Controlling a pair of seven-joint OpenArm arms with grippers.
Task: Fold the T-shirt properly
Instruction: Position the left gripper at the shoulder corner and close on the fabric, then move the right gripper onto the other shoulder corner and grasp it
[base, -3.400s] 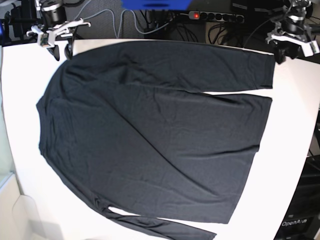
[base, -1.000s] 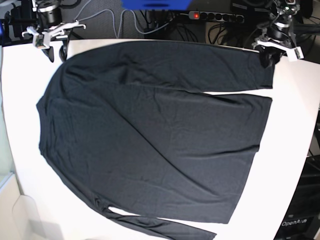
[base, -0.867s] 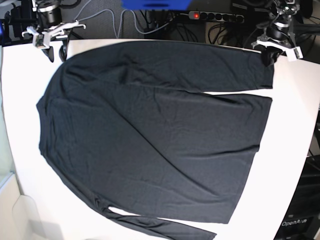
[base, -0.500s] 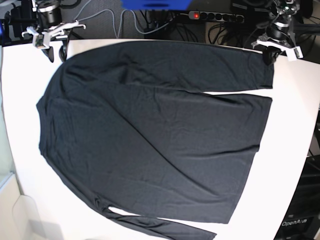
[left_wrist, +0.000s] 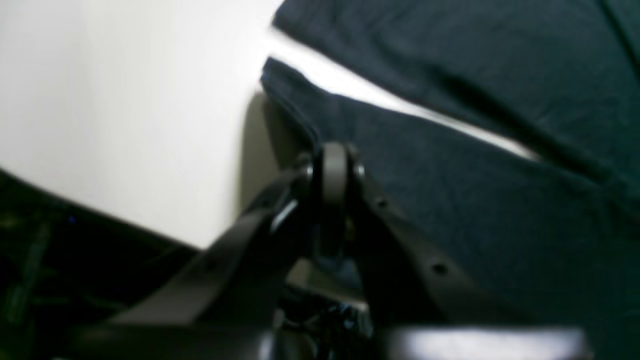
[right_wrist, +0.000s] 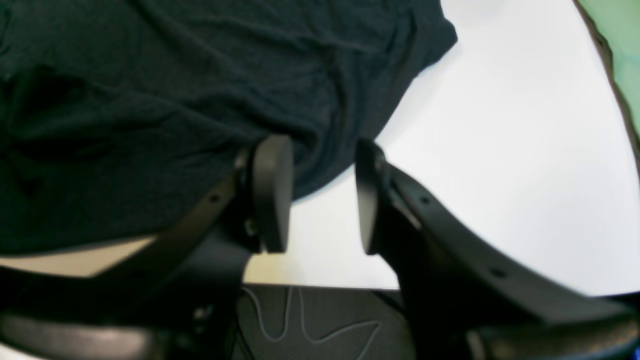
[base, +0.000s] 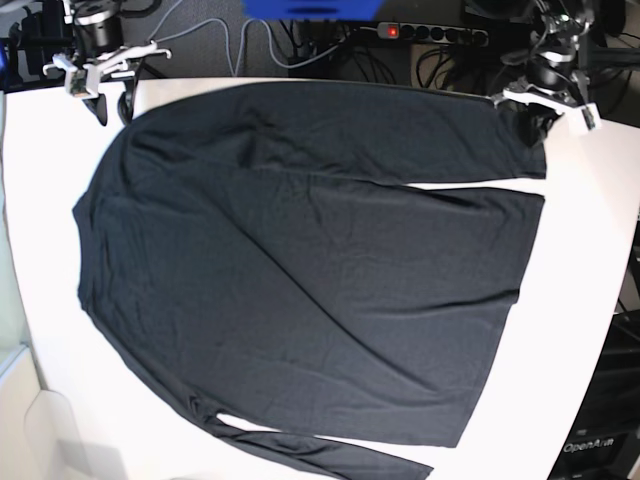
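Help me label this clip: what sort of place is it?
Probably a robotics lab bench: a white table with a black shirt spread flat, a power strip and tangled cables behind it.

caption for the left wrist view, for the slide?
Left end effector shut on the black T-shirt at the sleeve end, white table beside.

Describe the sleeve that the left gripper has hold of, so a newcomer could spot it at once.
Start from the white table, nearly covered by the black T-shirt. Along the table's far edge, by the cables, one long sleeve lies straight, a white gap parting it from the body. Its cuff end sits under the left gripper, shut on it; the other sleeve trails off the near edge.
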